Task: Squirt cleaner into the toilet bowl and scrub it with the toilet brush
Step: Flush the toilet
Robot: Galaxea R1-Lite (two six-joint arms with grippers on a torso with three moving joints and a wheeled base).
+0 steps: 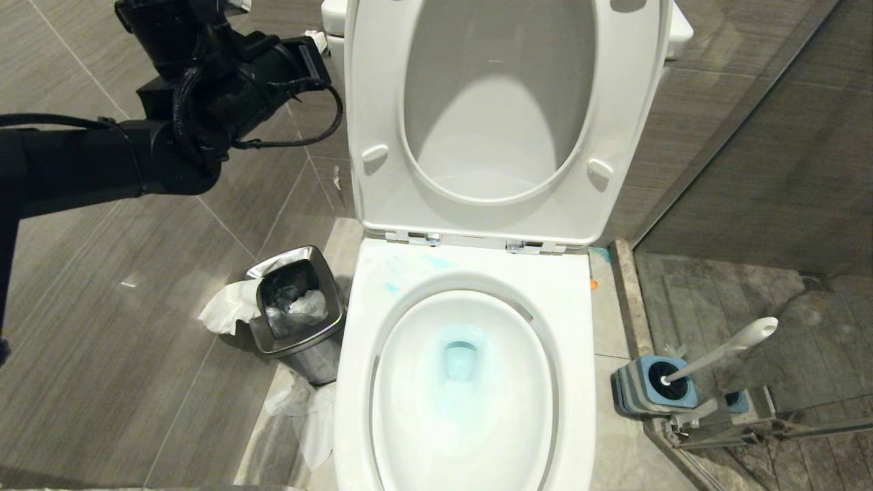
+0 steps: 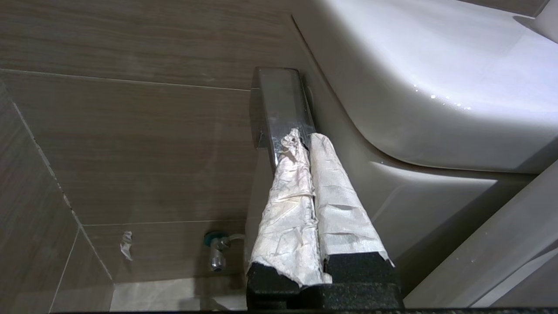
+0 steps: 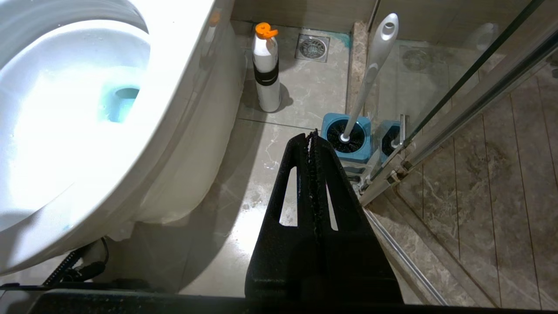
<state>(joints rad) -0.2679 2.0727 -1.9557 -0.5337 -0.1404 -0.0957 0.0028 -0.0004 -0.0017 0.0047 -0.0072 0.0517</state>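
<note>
Left arm: extended across the upper left of the head view, forearm roughly level, wrist angled up and away from the camera toward the far wall. Left gripper: fingers pressed together with no gap between them; both fingers carry a pale wrapping over black bases. The tips appear to touch a surface ahead, though contact cannot be confirmed from this angle.

Right arm: not seen in the head view. Right gripper: black slotted fingers closed flush along their toothed inner edges, holding nothing, pointing nearly level, only slightly downward.
</note>
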